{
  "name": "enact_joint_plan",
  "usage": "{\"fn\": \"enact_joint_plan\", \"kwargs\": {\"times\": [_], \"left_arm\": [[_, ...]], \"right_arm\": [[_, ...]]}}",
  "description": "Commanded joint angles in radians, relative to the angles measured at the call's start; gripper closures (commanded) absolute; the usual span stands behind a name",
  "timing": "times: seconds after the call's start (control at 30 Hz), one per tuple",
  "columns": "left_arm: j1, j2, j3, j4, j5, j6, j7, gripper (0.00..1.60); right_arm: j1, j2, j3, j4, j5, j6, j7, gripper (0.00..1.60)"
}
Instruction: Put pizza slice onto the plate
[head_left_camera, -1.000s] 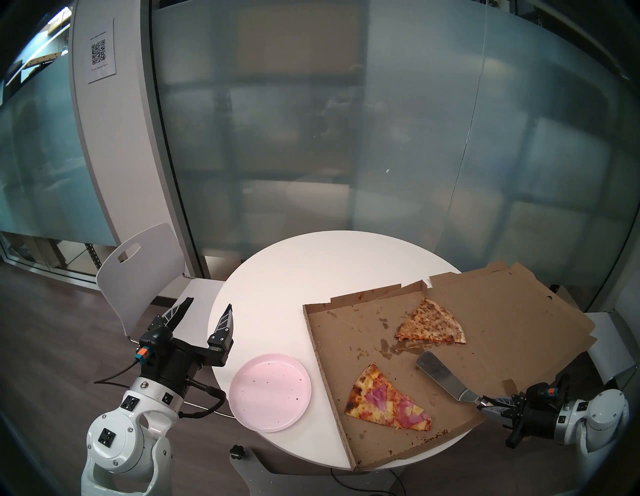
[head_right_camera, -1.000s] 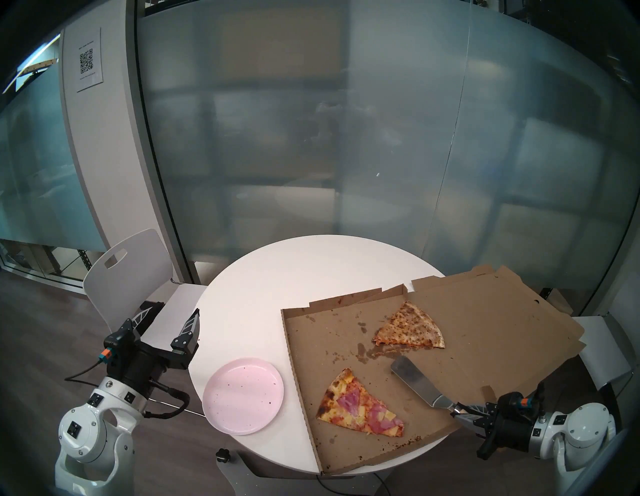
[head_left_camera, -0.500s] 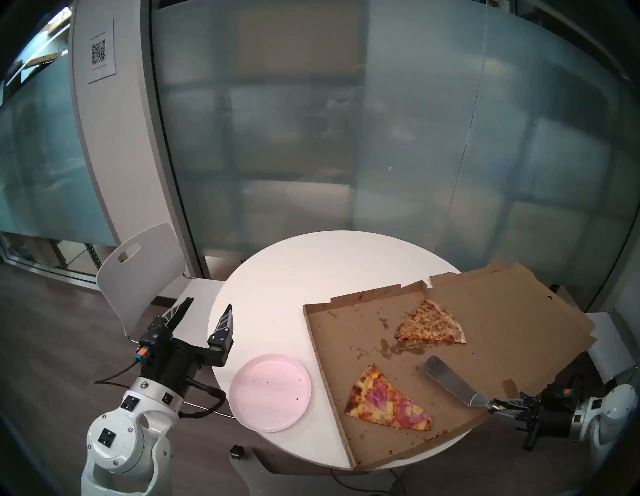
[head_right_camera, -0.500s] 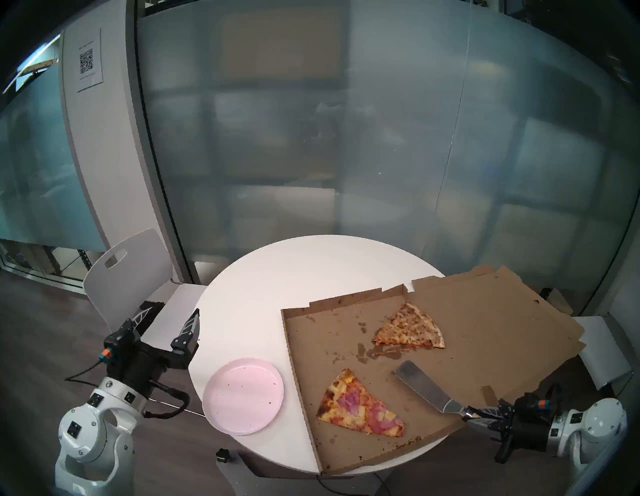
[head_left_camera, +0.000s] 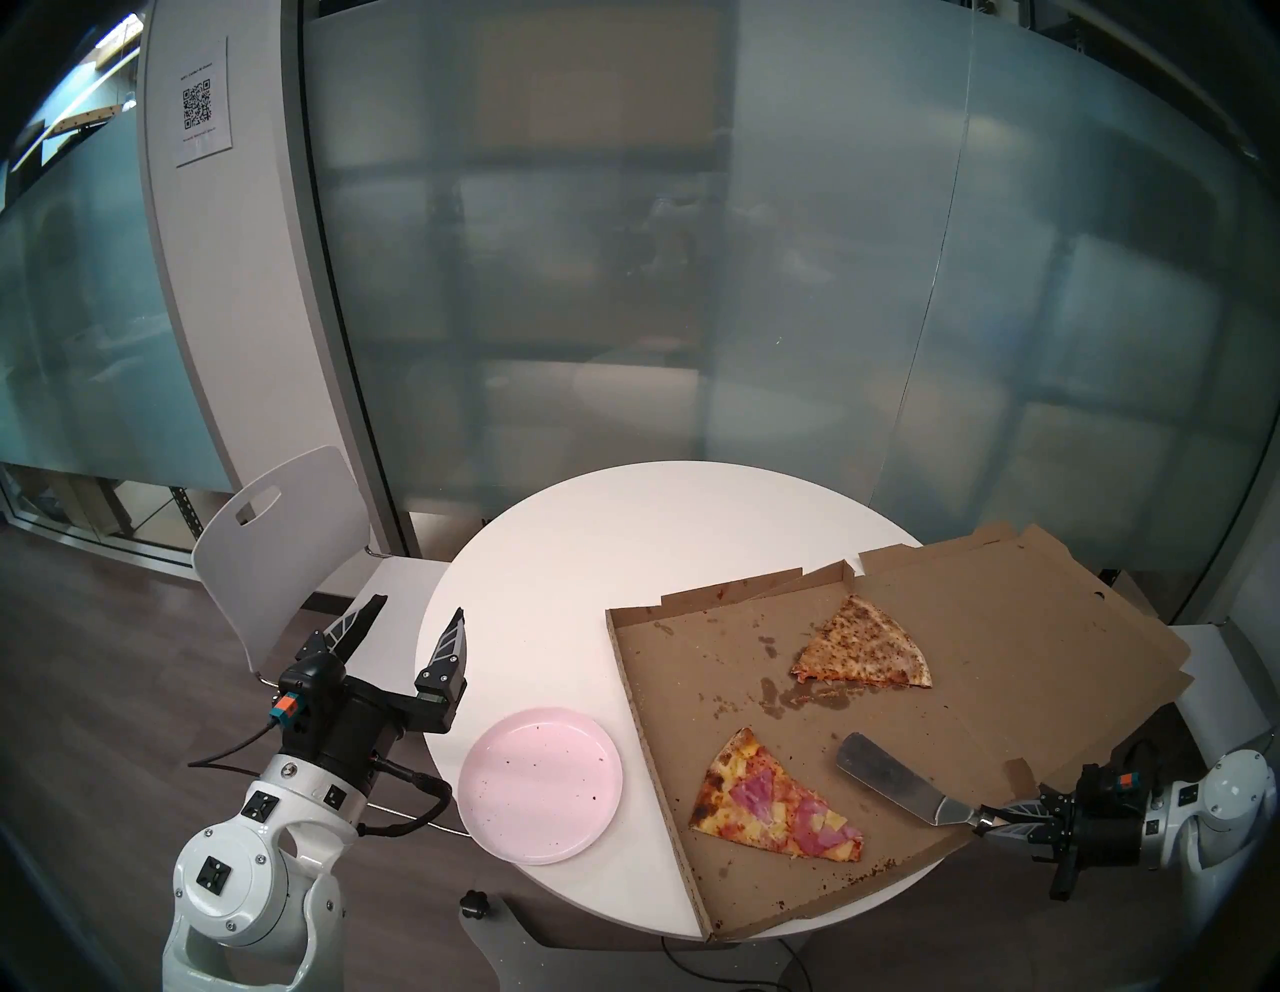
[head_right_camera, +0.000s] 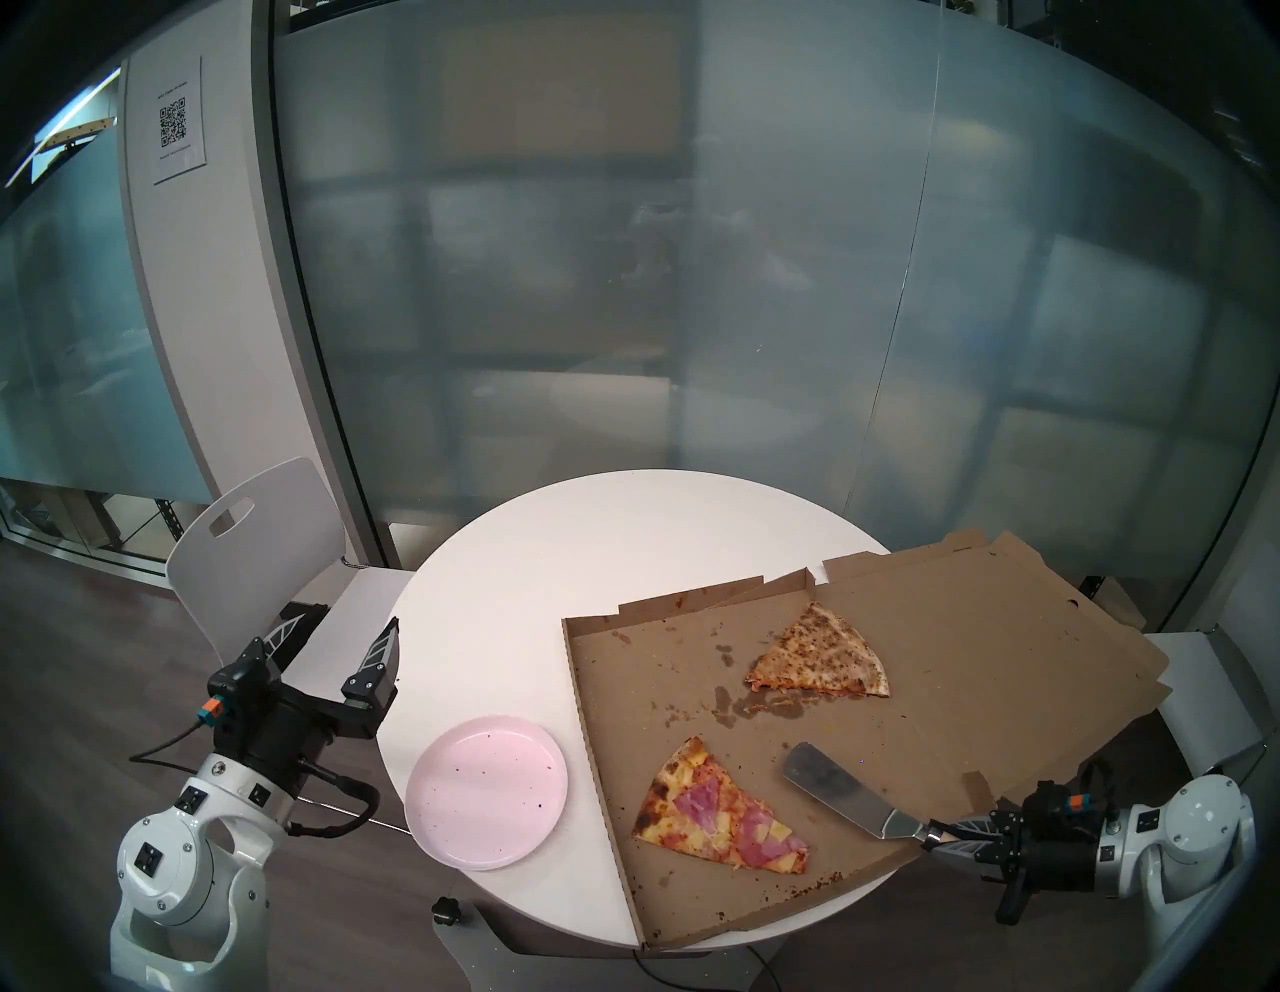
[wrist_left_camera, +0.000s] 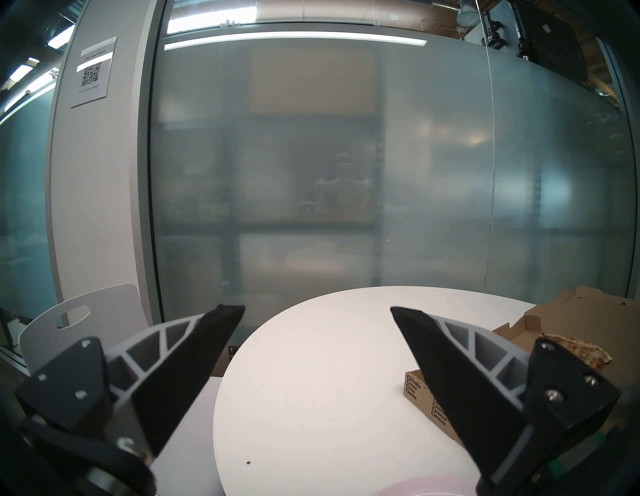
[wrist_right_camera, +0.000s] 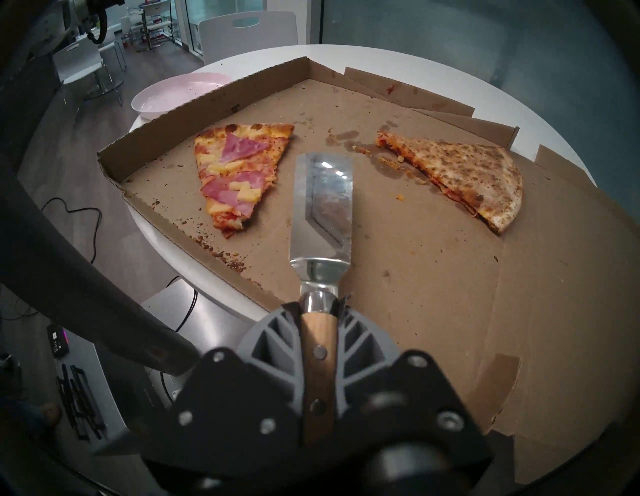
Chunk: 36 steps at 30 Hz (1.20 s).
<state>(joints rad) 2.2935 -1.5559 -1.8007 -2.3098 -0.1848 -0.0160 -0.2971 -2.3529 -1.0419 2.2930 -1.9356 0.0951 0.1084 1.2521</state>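
The right tool (wrist_right_camera: 320, 311) clamps the spatula (wrist_right_camera: 323, 204); the left tool (head_left_camera: 415, 613) gapes wide; the pizza slice (head_left_camera: 776, 800) looks limp, greasy; slide under its crust.

We see our right gripper (head_left_camera: 987, 819) clamped on a spatula (head_left_camera: 893, 779) at 4 o'clock, blade over the open pizza box (head_left_camera: 692, 665), just beside the ham slice (head_left_camera: 776, 803). Pink plate (head_left_camera: 540, 786) sits at 7 o'clock on the table (head_left_camera: 623, 526). Left gripper (head_left_camera: 415, 606) spread wide at 8 o'clock.

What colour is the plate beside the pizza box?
Pale pink with a few dark specks; the plate shows best in the head stereo left view.
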Motion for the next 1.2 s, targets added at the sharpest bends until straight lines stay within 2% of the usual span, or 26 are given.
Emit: {"fn": "enact_joint_plan", "kwargs": {"times": [0.0, 0.47, 1.17], "left_arm": [[0.001, -0.001, -0.001, -0.020, -0.002, -0.002, -0.001, 0.00], [0.002, -0.001, -0.001, -0.021, -0.002, -0.001, -0.001, 0.00], [0.002, -0.001, -0.001, -0.021, -0.002, -0.001, -0.001, 0.00]], "right_arm": [[0.077, 0.062, -0.051, 0.012, -0.030, -0.002, -0.023, 1.60], [0.137, 0.123, -0.116, 0.045, -0.082, 0.009, -0.019, 1.60], [0.165, 0.150, -0.199, 0.020, -0.119, 0.025, 0.004, 1.60]]}}
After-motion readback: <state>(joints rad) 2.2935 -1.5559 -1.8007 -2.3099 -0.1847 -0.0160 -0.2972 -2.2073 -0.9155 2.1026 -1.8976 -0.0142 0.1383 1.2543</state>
